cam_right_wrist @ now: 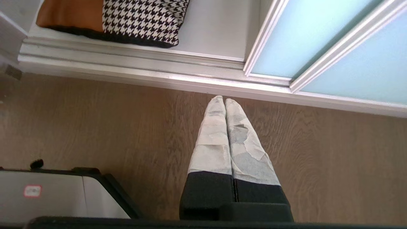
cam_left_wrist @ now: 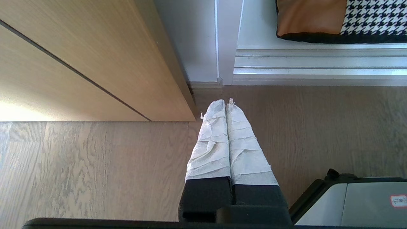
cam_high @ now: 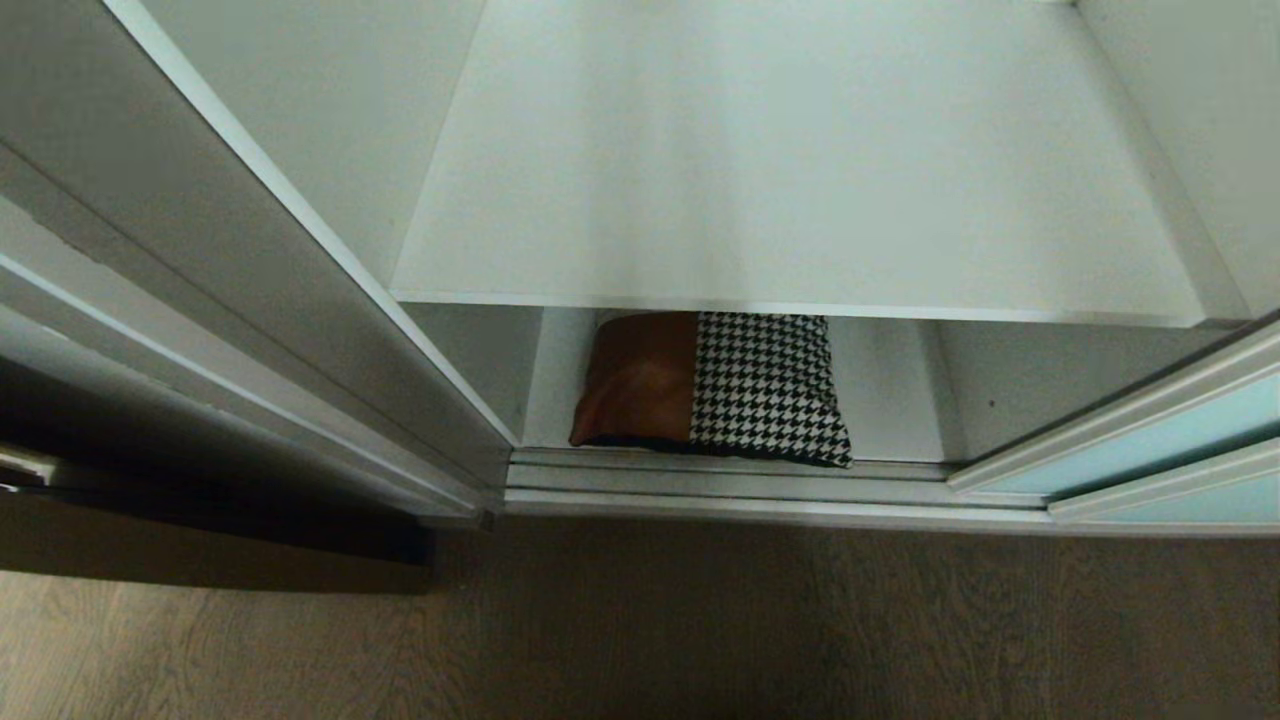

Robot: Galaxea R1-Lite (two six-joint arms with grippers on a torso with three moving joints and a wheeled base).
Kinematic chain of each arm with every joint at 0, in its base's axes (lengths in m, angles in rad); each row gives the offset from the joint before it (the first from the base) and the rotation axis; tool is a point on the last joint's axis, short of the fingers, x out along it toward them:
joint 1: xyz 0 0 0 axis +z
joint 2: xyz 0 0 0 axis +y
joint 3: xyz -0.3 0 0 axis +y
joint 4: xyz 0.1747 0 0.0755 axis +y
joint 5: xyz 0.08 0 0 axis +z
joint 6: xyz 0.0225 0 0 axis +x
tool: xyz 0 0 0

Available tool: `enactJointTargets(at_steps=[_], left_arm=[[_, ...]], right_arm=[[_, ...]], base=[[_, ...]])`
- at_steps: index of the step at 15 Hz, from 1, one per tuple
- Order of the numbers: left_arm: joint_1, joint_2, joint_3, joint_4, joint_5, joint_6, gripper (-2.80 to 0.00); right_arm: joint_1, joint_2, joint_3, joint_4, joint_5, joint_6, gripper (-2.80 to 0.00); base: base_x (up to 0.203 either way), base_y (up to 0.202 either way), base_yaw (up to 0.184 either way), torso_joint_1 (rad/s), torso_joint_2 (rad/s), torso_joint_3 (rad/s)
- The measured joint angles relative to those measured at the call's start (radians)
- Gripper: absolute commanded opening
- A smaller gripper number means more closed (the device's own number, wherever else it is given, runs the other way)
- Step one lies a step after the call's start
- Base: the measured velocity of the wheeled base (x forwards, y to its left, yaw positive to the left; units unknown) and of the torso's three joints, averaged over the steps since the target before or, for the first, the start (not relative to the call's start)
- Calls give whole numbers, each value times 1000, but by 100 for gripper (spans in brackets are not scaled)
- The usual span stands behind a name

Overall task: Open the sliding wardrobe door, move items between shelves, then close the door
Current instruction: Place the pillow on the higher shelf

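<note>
The wardrobe stands open. Its frosted blue-green sliding door [cam_high: 1150, 445] [cam_right_wrist: 302, 35] is pushed to the right. A cushion [cam_high: 715, 390] [cam_left_wrist: 318, 19] [cam_right_wrist: 127, 20], tan leather and black-and-white houndstooth, lies on the bottom board [cam_high: 890, 400] just behind the floor track [cam_high: 740, 485]. The white shelf [cam_high: 800, 180] above it is bare. Neither arm shows in the head view. My left gripper [cam_left_wrist: 225, 102] hangs shut over the wood floor, in front of the wardrobe's left post. My right gripper [cam_right_wrist: 221, 100] hangs shut over the floor near the track, holding nothing.
A light wood cabinet [cam_left_wrist: 79, 63] stands to the left of the wardrobe, its dark lower edge [cam_high: 200, 500] in the head view. The robot's grey base [cam_left_wrist: 356, 203] [cam_right_wrist: 47, 197] shows beside each gripper. Wood floor [cam_high: 640, 630] lies in front.
</note>
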Motion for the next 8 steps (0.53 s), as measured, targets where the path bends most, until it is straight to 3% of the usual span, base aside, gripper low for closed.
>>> enactJointTargets(at_steps=[8], left_arm=[[0, 0, 0, 0, 0, 0, -280]], right_arm=[[0, 0, 0, -3, -2, 2, -280]], base=[[0, 0, 0, 0, 0, 0]])
